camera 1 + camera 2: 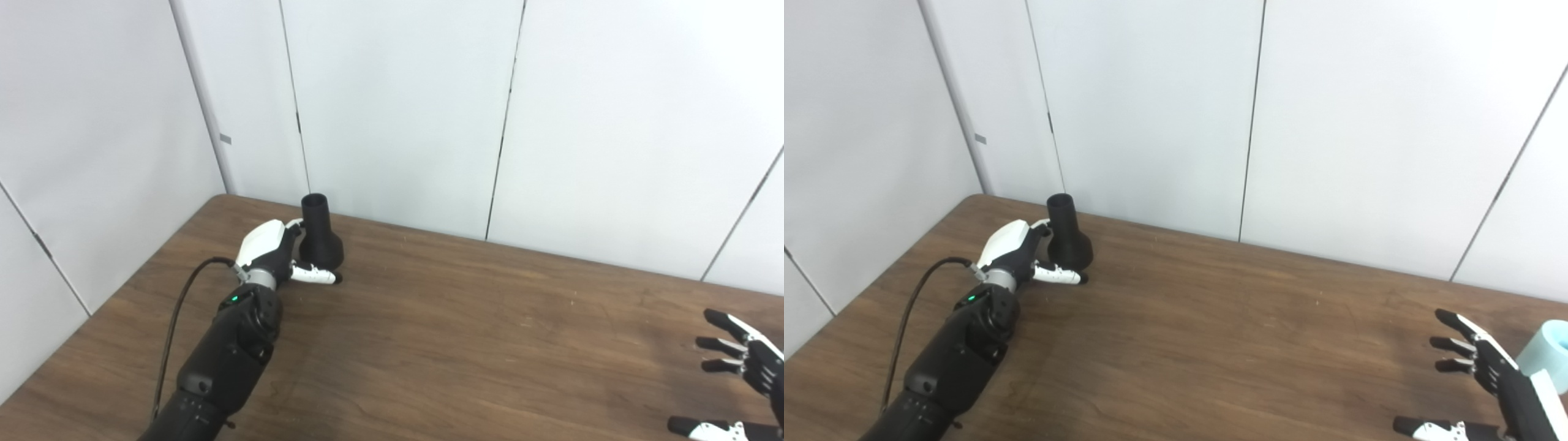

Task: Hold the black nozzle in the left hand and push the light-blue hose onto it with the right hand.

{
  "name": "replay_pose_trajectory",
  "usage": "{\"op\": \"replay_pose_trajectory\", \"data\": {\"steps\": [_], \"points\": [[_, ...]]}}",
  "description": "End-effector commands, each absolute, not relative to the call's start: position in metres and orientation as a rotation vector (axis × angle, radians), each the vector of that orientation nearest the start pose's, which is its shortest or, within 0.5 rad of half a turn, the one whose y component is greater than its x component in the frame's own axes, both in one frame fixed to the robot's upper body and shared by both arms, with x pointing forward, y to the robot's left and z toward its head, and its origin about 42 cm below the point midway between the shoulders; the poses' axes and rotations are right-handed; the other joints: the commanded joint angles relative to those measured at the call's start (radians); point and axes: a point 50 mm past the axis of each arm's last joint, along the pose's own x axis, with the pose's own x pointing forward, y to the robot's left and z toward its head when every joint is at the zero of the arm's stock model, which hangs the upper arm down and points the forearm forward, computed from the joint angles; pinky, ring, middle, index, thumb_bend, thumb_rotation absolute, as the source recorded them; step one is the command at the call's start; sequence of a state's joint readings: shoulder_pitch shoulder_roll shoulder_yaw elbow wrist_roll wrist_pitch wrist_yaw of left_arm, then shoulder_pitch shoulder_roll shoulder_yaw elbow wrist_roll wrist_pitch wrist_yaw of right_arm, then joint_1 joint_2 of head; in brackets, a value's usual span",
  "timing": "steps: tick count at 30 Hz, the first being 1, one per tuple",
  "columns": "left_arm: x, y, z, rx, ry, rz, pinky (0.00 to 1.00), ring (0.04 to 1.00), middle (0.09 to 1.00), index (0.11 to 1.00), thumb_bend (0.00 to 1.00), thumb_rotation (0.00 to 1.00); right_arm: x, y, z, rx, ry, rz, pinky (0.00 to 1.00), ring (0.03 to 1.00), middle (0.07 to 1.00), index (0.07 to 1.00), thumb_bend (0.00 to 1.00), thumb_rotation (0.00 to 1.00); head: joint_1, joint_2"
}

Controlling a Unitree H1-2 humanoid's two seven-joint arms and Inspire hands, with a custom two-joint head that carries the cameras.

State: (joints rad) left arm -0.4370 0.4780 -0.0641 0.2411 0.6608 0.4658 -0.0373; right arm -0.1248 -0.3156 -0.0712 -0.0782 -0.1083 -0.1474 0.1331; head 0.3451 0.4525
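The black nozzle (320, 236) stands upright on the wooden table (465, 343) near its far left corner, narrow neck up. My left hand (269, 251) is against the nozzle's left side, open. Its thumb lies along the table in front of the flared base and its fingers reach toward the neck; no closed hold on it shows. At the lower right edge my right hand (1488, 373) hovers open with fingers spread. The light-blue hose (1546, 358) shows only in the right eye view, as a pale round end just right of that hand, cut by the picture's edge.
White wall panels (398, 110) rise right behind the table's far edge and along its left side. A black cable (177, 312) loops off my left forearm. Bare brown tabletop lies between the two hands.
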Motion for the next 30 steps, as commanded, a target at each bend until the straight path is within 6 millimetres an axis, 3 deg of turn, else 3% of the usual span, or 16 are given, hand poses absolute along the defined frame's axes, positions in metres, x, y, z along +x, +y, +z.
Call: {"op": "replay_pose_trajectory", "data": {"steps": [1, 30], "points": [[0.427, 0.378, 0.230, 1.113, 0.169, 0.334, 1.00, 0.933, 0.864, 0.816, 0.99, 0.31, 0.322, -0.309, 0.202, -0.460, -0.402, 0.095, 0.65, 0.775, 0.883, 0.850, 0.75, 0.13, -0.002, 0.002], [0.451, 0.379, 0.228, 1.072, 0.149, 0.342, 1.00, 0.904, 0.843, 0.827, 0.95, 0.25, 0.316, -0.305, 0.205, -0.472, -0.391, 0.093, 0.63, 0.770, 0.872, 0.853, 0.72, 0.22, -0.023, 0.021]]}}
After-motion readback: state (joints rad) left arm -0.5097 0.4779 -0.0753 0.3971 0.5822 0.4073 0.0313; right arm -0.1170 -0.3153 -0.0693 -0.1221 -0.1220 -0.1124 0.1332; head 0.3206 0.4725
